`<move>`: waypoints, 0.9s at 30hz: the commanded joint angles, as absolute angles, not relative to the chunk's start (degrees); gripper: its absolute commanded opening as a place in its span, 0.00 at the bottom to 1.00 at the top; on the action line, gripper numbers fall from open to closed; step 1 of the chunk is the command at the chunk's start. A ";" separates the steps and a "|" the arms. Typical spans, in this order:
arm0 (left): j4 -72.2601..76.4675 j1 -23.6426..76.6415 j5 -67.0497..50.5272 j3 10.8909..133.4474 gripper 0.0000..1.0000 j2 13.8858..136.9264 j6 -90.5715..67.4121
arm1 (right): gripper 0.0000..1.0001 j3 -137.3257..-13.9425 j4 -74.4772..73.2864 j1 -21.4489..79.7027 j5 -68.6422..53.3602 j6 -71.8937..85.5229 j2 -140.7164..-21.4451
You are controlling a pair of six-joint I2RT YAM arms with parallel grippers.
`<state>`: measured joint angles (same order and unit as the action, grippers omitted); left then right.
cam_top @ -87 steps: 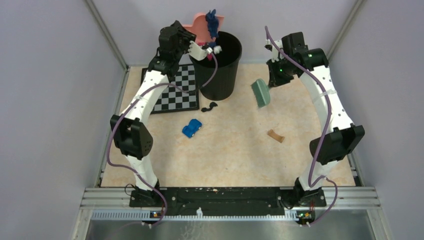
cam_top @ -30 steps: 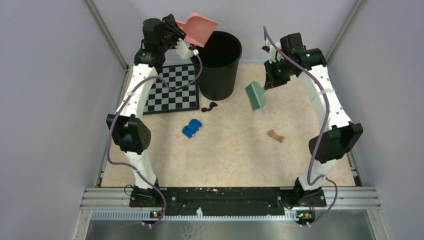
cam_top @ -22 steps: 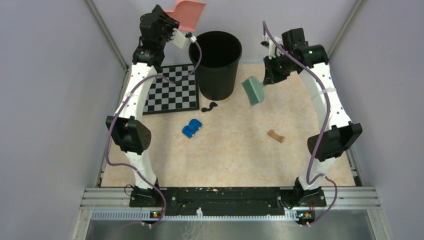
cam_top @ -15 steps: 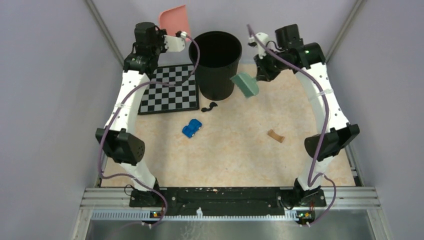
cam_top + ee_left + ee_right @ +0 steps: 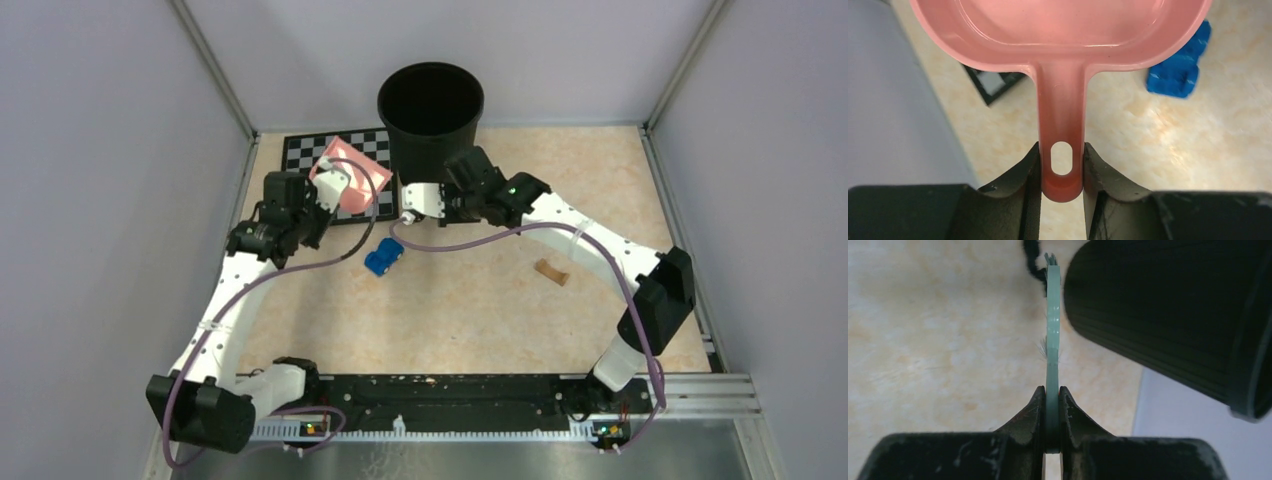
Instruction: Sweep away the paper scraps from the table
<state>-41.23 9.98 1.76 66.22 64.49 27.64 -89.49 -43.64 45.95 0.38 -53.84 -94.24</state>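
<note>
Gripping the dustpan [image 5: 1063,30] in our left claw [image 5: 1062,152], we held the brush [image 5: 1052,340] in our right claw [image 5: 1052,394] beside the bin [image 5: 1168,315].

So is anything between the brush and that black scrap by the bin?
Nothing visible. The brush in the right gripper points at the black scrap, its tip right beside it; the bin stands close alongside.

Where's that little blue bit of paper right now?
Seen from above, the blue scrap lies on the table a little left of centre, just in front of the pink dustpan and the black bin.
</note>
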 commanded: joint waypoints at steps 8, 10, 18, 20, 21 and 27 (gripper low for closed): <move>-47.46 9.23 -8.23 53.17 0.00 61.68 25.25 | 0.00 -90.37 -23.00 46.66 3.50 -60.83 -100.79; -47.79 9.23 -10.26 51.98 0.00 62.02 27.22 | 0.00 -90.08 -24.39 46.95 1.58 -60.69 -102.03; -51.08 9.31 -20.35 49.02 0.00 60.94 39.28 | 0.00 -85.56 -33.96 47.24 -3.04 -65.46 -99.61; -53.06 9.31 -22.74 48.85 0.00 61.25 44.02 | 0.00 -83.69 -37.46 47.26 -4.09 -66.48 -97.41; -53.65 9.32 -23.31 48.82 0.00 61.52 46.28 | 0.00 -82.68 -39.54 47.28 -4.47 -66.78 -96.22; -56.42 9.32 -24.88 48.89 0.00 65.16 55.76 | 0.00 -77.32 -52.92 46.39 -6.19 -65.27 -86.39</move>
<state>-54.28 9.47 -20.86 49.04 63.26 46.98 -79.85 -40.56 46.72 -2.42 -65.82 -95.04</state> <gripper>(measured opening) 0.353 0.058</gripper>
